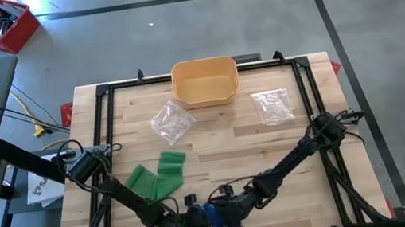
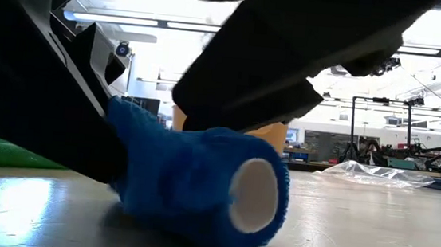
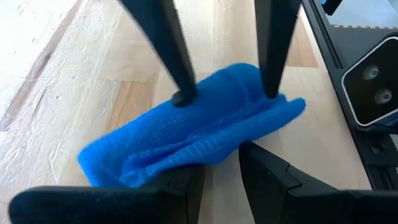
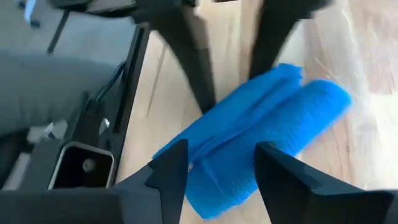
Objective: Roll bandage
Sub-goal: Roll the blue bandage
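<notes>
Closest to the low camera lies the blue bandage point(image 2: 199, 190), a soft roll on its side on the wooden table point(image 1: 214, 140), its pale hollow core facing the lens. Dark arm parts press in over it from above and from one side, touching its fuzzy surface. From above, the roll sits at the near edge of the table, just between the two grippers, which meet there tip to tip.

The left gripper point(image 3: 221, 165) has its two fingers a moderate way apart — the loose, flattened end of the bandage lies at the fingertips, with folds of cloth running under the gap. Whether the fingers actually pinch the cloth cannot be told; they are at least touching or just beside it. Across the roll, the other arm's two fingers come down onto the far side of the cloth.

The right gripper point(image 4: 214, 165) stands with its fingers spread and the blue roll lying in front of the gap — the fingertips are at the cloth's edge and not closed on it.

Farther back on the table, a green bandage point(image 1: 156, 177) lies spread out near the left arm, two clear plastic wrappers point(image 1: 172, 122) lie toward the middle, and a tan tub point(image 1: 205, 81) stands at the far edge.
</notes>
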Controlling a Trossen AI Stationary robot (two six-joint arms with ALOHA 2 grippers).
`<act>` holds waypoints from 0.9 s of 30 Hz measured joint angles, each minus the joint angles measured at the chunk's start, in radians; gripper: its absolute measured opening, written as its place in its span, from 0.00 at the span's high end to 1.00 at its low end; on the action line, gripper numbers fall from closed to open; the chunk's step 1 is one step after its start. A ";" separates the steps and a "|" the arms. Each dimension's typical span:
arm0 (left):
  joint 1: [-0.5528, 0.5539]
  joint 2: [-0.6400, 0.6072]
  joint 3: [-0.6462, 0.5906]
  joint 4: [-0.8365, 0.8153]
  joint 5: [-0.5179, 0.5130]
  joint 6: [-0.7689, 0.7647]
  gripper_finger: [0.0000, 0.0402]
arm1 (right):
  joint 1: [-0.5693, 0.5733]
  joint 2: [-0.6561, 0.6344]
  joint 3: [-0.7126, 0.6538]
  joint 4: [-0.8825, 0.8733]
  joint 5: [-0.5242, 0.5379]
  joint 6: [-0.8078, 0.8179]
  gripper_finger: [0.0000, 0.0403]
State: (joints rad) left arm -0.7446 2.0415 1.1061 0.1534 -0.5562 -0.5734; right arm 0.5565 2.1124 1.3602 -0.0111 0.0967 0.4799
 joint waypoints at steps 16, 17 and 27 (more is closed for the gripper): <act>-0.009 -0.002 0.002 0.003 -0.016 0.010 0.76 | 0.046 -0.029 0.003 -0.275 0.289 -0.059 0.70; -0.010 -0.002 0.002 -0.004 -0.013 0.004 0.76 | 0.045 -0.038 0.001 -0.315 0.307 -0.039 0.71; -0.014 -0.002 0.002 -0.095 -0.007 -0.054 0.76 | 0.045 -0.142 0.000 -0.353 0.386 -0.014 0.71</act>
State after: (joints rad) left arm -0.7589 2.0392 1.1076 0.0589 -0.5632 -0.6270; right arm 0.6019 1.9701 1.3602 -0.3644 0.4828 0.4660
